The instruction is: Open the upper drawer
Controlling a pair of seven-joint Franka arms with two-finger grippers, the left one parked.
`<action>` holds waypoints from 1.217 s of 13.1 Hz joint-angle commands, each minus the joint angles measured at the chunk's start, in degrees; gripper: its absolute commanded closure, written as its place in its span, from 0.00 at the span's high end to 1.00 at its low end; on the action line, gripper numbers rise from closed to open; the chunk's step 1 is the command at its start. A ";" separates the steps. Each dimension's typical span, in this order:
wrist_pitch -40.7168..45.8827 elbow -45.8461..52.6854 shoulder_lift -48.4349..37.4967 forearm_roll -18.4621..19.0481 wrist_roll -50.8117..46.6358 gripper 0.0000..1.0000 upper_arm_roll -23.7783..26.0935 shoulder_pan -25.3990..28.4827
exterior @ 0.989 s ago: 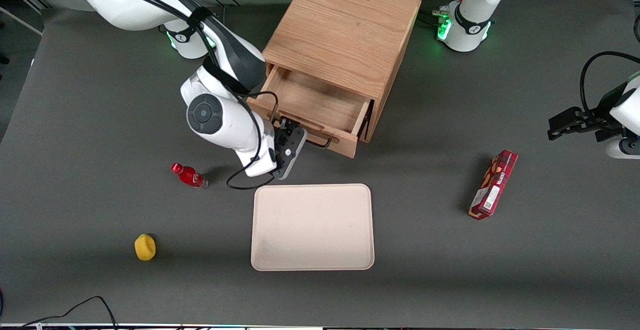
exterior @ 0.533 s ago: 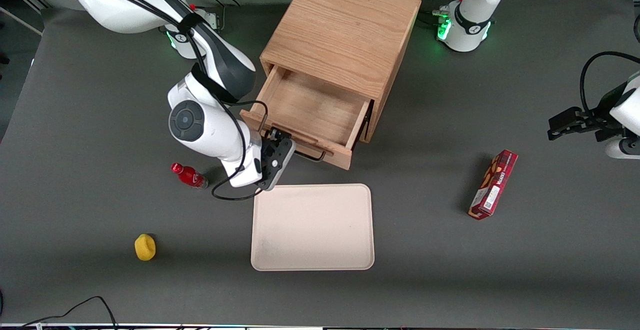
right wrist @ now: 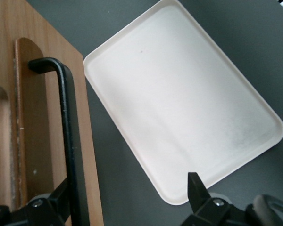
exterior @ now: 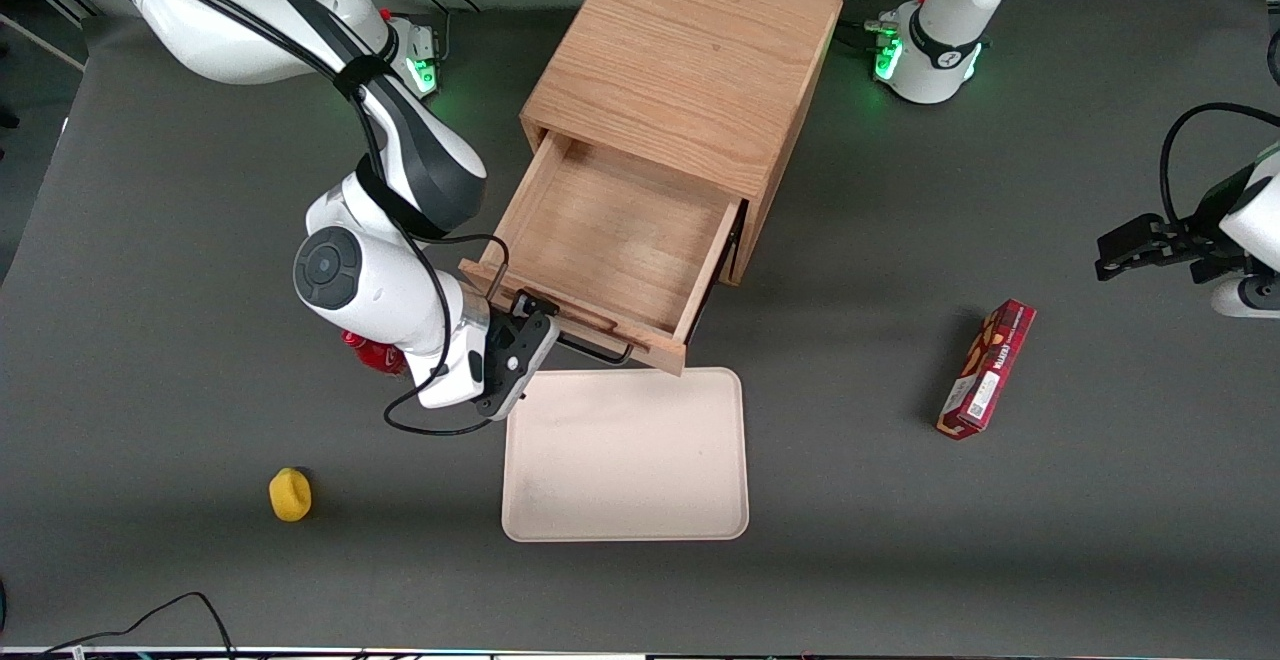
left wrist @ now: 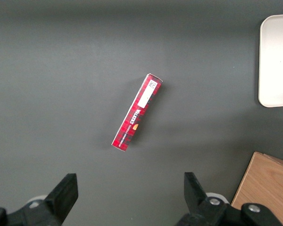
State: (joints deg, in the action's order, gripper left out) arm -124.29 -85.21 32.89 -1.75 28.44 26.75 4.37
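Observation:
The upper drawer (exterior: pixel 610 240) of the oak cabinet (exterior: pixel 690 60) stands pulled far out, its inside bare. Its black bar handle (exterior: pixel 595 350) faces the front camera, just above the tray's edge. My right gripper (exterior: pixel 532 328) is at the handle's end nearest the working arm. In the right wrist view the gripper (right wrist: pixel 129 200) is open, jaws wide apart. One finger (right wrist: pixel 61 197) touches the black handle bar (right wrist: pixel 68 141) on the drawer front (right wrist: pixel 35 141); the other finger (right wrist: pixel 196 188) is over the tray. The lower drawer is hidden under the upper one.
A beige tray (exterior: pixel 625 455) lies right in front of the open drawer, also in the wrist view (right wrist: pixel 179 103). A red bottle (exterior: pixel 372 355) lies partly under my arm. A yellow object (exterior: pixel 290 495) sits nearer the camera. A red box (exterior: pixel 985 370) lies toward the parked arm's end.
The upper drawer has slid farther out toward the front camera. My gripper has moved with its handle, the same way, and my arm now covers part of the red bottle.

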 commanded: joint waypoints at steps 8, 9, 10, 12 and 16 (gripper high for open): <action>-2.01 3.38 1.91 -2.11 5.22 1.00 -2.14 -0.95; -2.01 3.38 1.91 -2.99 5.22 1.00 -2.14 -1.03; -1.92 3.29 1.74 -4.04 4.79 1.00 -2.14 -1.12; -0.53 3.29 -0.27 -10.00 4.52 1.00 -2.14 -1.56; 4.81 5.83 -6.95 -12.83 5.05 1.00 -1.87 -7.34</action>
State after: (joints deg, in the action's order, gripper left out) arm -124.33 -80.65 30.35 -11.88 31.88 24.82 0.49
